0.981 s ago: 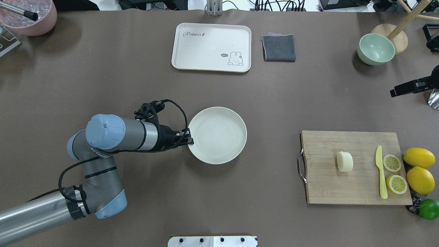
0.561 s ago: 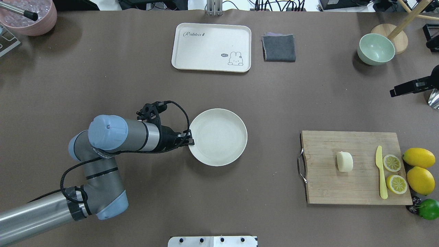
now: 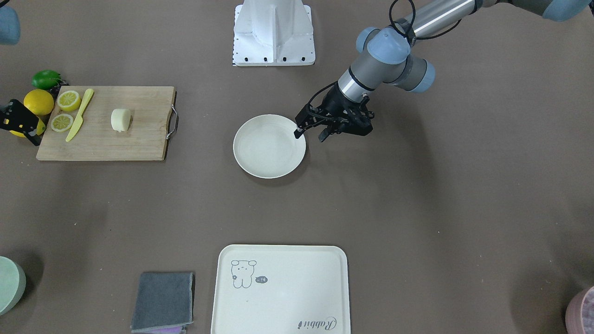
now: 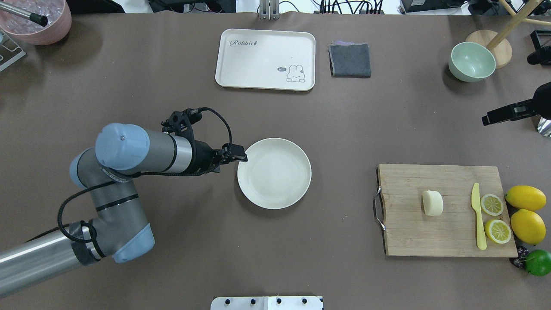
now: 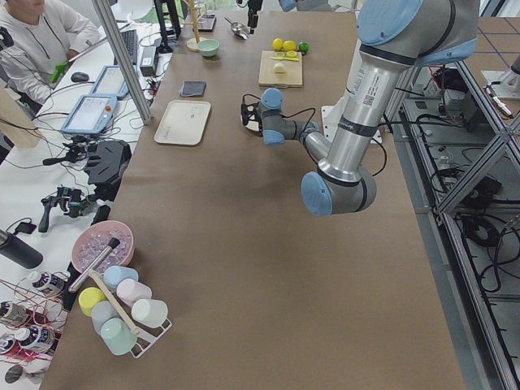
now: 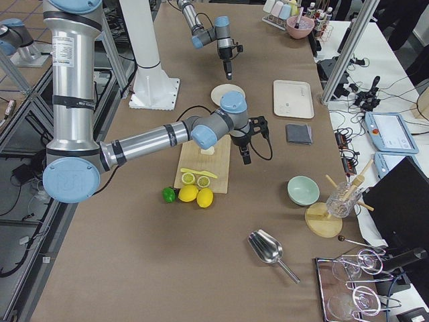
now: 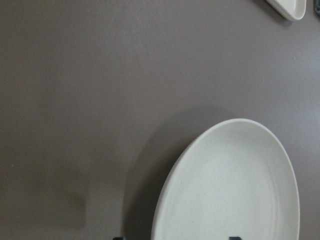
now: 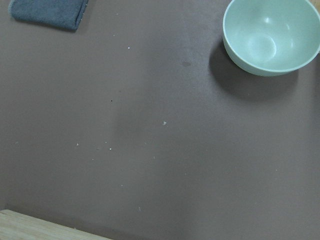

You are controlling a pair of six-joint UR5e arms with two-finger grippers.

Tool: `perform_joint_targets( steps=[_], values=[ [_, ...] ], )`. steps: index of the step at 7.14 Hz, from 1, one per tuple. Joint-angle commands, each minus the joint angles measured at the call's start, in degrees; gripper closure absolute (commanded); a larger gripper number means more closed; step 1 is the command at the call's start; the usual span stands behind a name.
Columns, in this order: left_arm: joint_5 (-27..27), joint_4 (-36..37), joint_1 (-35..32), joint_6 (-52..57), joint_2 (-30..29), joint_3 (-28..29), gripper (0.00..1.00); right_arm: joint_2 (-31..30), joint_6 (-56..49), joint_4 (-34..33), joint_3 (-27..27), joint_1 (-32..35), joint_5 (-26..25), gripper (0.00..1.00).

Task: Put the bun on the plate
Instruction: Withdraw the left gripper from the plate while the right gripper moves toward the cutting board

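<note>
The light is bright and even, falling from overhead, so shadows on the brown table (image 4: pixel 172 267) are short and soft-edged. The plate (image 4: pixel 274 173) casts only a thin, blurred shadow along its edge. In the left wrist view that shadow spreads wider to the left, and the whole frame looks slightly soft. The green bowl (image 8: pixel 270 35) shows small highlights inside. The left arm (image 4: pixel 34 262) carries a mild sheen on its metal tube. Both side views are wide-angle, with posts leaning near the edges.

Bare surface (image 4: pixel 344 181) lies open between plate (image 4: pixel 274 173) and cutting board (image 4: pixel 409 232), the bun (image 4: pixel 432 203) clear of the knife (image 4: pixel 478 215), the left pincer (image 3: pixel 310 136) crowding the plate's opposite rim.
</note>
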Motion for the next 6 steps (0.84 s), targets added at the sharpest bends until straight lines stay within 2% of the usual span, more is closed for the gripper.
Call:
perform_joint_targets(
  steps=[1,2,4,6],
  values=[
    [-12.3,9.0,-10.9,8.2,0.2,-4.6,0.02,0.0,5.3,0.0,1.9,-3.5,-0.4,0.0],
    [-15.8,11.2,-16.0,12.5,2.5,-4.7,0.02,0.0,9.2,0.0,2.9,-6.0,-1.4,0.0],
    [-23.4,15.3,-25.7,28.7,8.3,-4.4,0.02,-0.1,15.2,-0.2,4.9,-11.1,-4.5,0.0],
    [-26.6,29.9,-35.3,51.9,11.9,-4.5,0.02,-0.1,23.1,-0.3,4.9,-17.6,-9.5,0.0]
  ],
)
